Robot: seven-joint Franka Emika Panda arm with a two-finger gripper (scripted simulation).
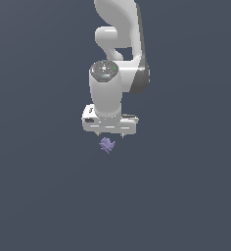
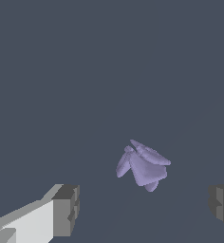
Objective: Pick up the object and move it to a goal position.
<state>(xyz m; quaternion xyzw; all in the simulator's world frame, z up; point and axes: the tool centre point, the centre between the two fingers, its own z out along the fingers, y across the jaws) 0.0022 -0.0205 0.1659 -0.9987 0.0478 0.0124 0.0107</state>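
The object (image 1: pixel 107 145) is a tiny lavender-purple spiky lump lying on the dark grey floor, just below the white gripper (image 1: pixel 110 134) in the exterior view. In the wrist view the object (image 2: pixel 142 165) lies between and a little beyond the two grey fingertip pads (image 2: pixel 66 210), which stand wide apart. The gripper (image 2: pixel 144 206) is open and empty, hovering above the object without touching it.
The white arm (image 1: pixel 118 59) rises toward the top of the exterior view. Around it there is only the plain dark grey floor (image 1: pixel 39 196).
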